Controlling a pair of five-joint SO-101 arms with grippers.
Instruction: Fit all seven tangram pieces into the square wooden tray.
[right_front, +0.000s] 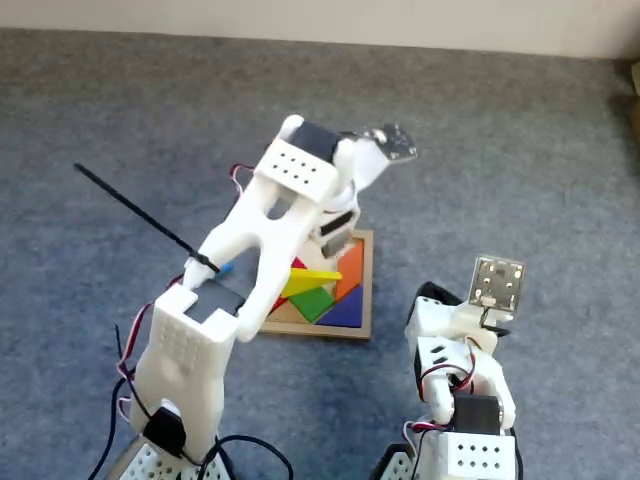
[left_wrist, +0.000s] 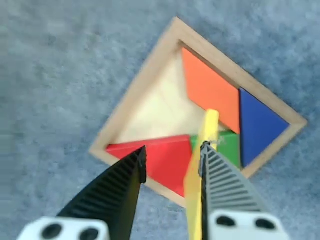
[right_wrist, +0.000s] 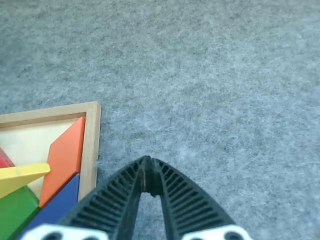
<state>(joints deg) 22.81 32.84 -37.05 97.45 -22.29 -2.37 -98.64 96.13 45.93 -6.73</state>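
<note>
The left gripper (left_wrist: 172, 149) is the closest item, and its black ribbed jaws are apart. The yellow piece (left_wrist: 207, 127) stands on edge against the inner face of one finger. The other finger is clear of it, with an open gap between the two. The yellow piece is tilted: one end rests down among the pieces in the square wooden tray (left_wrist: 142, 75) and the other rises along the finger.

Four pieces lie flat in the tray. The orange piece (left_wrist: 210, 90) lies along one rim. The blue piece (left_wrist: 257, 125), a triangle, fills the corner next to it, and their edges touch. The green piece (left_wrist: 227, 145) sits between the blue piece and the red piece (left_wrist: 165, 157). The red piece is a triangle lying along the rim opposite the orange piece. The rest of the tray floor shows pale bare wood.

In the high view the left arm (right_front: 250, 250) stretches forward over the tray and covers part of it. The tray rests on a grey carpet-like surface (right_wrist: 210, 75).

The right gripper (right_wrist: 146, 175) has its jaws together at the tips, with nothing between them. It sits over the grey surface just beside the tray rim, on the side nearest the orange and blue pieces. The right arm (right_front: 460, 380) is folded back close to its base.
</note>
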